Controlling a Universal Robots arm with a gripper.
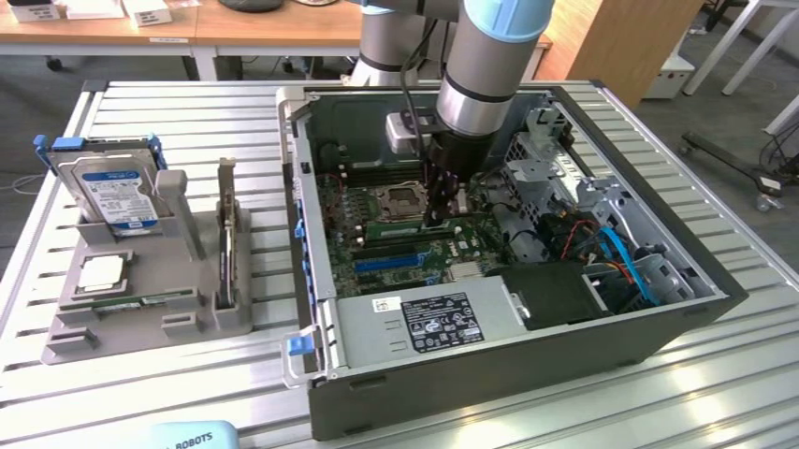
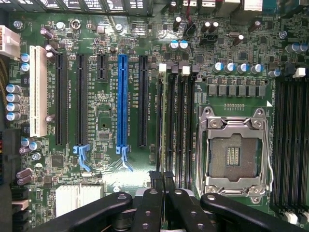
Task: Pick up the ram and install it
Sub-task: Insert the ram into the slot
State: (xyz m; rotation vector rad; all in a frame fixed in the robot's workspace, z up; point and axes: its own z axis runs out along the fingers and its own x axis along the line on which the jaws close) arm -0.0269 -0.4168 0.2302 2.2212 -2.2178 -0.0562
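The ram [image 1: 135, 302], a long narrow green stick, is in my gripper at the memory slots; another lies flat in the front slot of the grey holder [image 1: 75, 348] at the exterior view's left, far from the arm. My gripper [image 1: 441, 221] is down inside the open computer case [image 1: 500, 379], just over the motherboard beside the empty CPU socket [image 1: 402, 198]. In the wrist view my gripper [image 2: 162, 178] is shut, its black fingertips pressed on the ram over one end of the memory slots [image 2: 176, 125]. The thin strip in line with the fingertips is the ram, seen edge-on. I cannot tell whether it is fully in its slot.
The holder also carries a hard drive [image 1: 115, 192], a square silver CPU chip [image 1: 100, 271] and an upright card [image 1: 226, 243]. Inside the case, the power supply [image 1: 425, 323], drive cage [image 1: 562, 168] and blue cables [image 1: 631, 267] stand well clear of the gripper. The CPU socket [image 2: 234, 152] flanks the slots.
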